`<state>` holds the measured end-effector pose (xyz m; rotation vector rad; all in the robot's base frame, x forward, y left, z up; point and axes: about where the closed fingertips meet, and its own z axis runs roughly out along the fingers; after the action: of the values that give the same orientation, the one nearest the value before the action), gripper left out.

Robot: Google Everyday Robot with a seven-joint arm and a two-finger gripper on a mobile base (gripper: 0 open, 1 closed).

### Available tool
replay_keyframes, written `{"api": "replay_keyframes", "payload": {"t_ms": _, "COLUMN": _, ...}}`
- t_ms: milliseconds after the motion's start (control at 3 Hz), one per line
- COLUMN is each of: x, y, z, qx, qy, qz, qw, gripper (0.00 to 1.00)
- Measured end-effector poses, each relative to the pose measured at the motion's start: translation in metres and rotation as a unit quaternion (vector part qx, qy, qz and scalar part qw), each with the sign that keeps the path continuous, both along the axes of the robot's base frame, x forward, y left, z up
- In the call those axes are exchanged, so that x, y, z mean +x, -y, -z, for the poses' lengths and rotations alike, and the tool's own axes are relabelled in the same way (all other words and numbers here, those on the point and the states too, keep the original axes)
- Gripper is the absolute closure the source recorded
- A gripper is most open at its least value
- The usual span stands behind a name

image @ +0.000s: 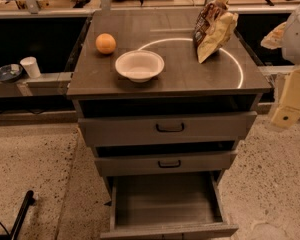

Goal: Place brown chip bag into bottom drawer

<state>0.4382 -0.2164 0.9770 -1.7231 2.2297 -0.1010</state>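
Observation:
The brown chip bag (214, 28) stands tilted on the back right of the cabinet top, with its dark brown front and pale tan side showing. The bottom drawer (170, 230) is pulled out, and its grey inside holds nothing. My arm comes in at the right edge as a white rounded link with pale yellow parts below it. My gripper (290, 101) is there, to the right of the cabinet and apart from the bag. It holds nothing that I can see.
A round orange fruit (105, 43) and a white bowl (139, 65) sit on the cabinet top (190, 79). The two upper drawers with black handles (170, 128) are slightly open. A low shelf at left holds a white cup (30, 66) and a dark dish (7, 72).

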Motion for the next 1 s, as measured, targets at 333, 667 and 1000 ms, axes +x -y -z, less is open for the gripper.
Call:
{"api": "replay_keyframes", "payload": {"t_ms": 333, "x": 0.006, "y": 0.001, "z": 0.002, "qx": 0.003, "qy": -0.001, "qz": 0.006, "qw": 1.0, "gripper": 0.0}}
{"api": "replay_keyframes", "payload": {"t_ms": 667, "x": 0.03, "y": 0.004, "z": 0.014, "qx": 0.016, "qy": -0.007, "qz": 0.028, "qw": 0.9995, "gripper": 0.0}}
{"api": "replay_keyframes", "payload": {"t_ms": 1000, "x": 0.086, "y": 0.022, "z": 0.026, "qx": 0.028, "qy": -0.003, "qz": 0.058, "qw": 0.9979, "gripper": 0.0}}
